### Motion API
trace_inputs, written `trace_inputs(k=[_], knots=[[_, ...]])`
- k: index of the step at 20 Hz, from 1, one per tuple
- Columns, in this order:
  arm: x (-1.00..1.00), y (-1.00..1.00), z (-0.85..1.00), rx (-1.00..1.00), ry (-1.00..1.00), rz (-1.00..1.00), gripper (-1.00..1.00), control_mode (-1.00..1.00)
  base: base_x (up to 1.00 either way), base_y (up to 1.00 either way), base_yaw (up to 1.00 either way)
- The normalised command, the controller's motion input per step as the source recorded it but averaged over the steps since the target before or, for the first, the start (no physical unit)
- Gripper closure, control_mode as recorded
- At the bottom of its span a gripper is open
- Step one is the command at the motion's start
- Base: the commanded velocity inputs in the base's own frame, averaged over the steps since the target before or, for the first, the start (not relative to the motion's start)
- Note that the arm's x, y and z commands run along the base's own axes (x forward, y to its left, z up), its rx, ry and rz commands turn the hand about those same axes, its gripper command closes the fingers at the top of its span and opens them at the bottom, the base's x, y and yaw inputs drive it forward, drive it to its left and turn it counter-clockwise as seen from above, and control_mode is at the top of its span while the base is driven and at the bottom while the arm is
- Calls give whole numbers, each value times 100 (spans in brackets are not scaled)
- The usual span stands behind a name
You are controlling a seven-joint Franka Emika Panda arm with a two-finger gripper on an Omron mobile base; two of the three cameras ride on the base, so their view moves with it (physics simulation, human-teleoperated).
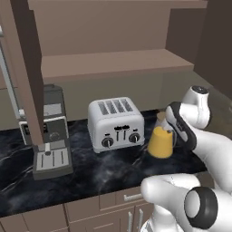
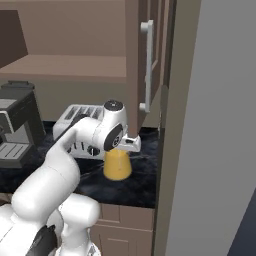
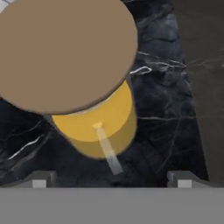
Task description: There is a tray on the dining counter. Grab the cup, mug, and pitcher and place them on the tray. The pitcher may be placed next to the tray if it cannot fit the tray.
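The pitcher point(image 1: 161, 144) point(image 2: 117, 165), clear glass holding orange liquid, stands upright on a black marble counter top point(image 1: 104, 170) just right of a toaster. I cannot tell whether this is the dining counter. In the hand view its tan round lid point(image 3: 65, 52) lies close beside the hand, with the orange body point(image 3: 103, 127) showing under it. My gripper point(image 3: 111, 180) point(image 2: 129, 144) is beside the pitcher's top, at its handle, open, its fingertips point(image 3: 43, 179) wide apart and holding nothing. The tray, the cup and the mug are out of view.
A silver four-slot toaster point(image 1: 116, 123) point(image 2: 75, 125) sits left of the pitcher, with a coffee machine point(image 1: 50, 136) point(image 2: 15, 130) farther left. An open brown cabinet door point(image 2: 145, 65) hangs beside the hand. A tall grey panel point(image 2: 215, 125) bounds the right side.
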Motion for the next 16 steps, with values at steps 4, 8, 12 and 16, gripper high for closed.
trace_inputs(k=[4, 8, 12, 16], knots=[[23, -3, -21, 0, 6, 3, -100, -100, 0, 0, 0], [22, -4, -22, 0, 6, 4, -100, -100, 0, 0, 0], [14, -2, -17, 0, 8, 4, -100, -100, 0, 0, 0], [13, 0, -11, 0, 11, 3, -100, -100, 0, 0, 0]])
